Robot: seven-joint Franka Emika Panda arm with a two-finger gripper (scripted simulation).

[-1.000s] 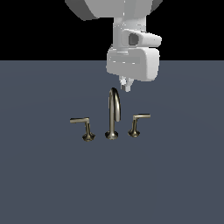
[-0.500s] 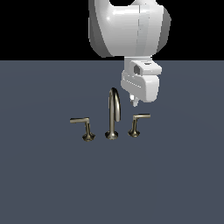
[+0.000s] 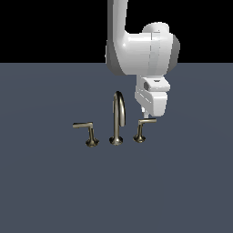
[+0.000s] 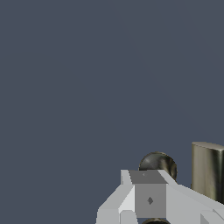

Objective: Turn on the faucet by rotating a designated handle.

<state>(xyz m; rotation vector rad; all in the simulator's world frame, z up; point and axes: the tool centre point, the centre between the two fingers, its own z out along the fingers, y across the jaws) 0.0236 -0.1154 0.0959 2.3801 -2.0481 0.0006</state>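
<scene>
- In the exterior view, the bare grey floor (image 3: 54, 191) fills the near part of the scene, with nothing on it ahead of the faucet set.
- The faucet (image 3: 117, 119) stands mid-scene as three separate pieces in a row: a tall thin arched spout in the middle and a low lever on each side.
- The twin lever (image 3: 87, 132) is on the exterior view's left, upright on its flared base, its long bar pointing toward the exterior view's left.
- The handle (image 3: 143, 129) is on the exterior view's right of the spout, upright on its flared base, with its short flat bar reaching toward the exterior view's right.
- The gripper (image 3: 146, 110) hangs just above the bar of the handle, near its middle; whether it touches the bar cannot be told.
- How far the fingers are open is not visible in either view, and nothing can be seen held between them.
- In the wrist view, a pale finger (image 4: 151, 199) sits in front of a rounded metal knob and beside a brushed-metal cylinder; which faucet parts these are cannot be told.
- Behind and above, the white arm (image 3: 136, 45) rises out of the top of the exterior view against a black background.
</scene>
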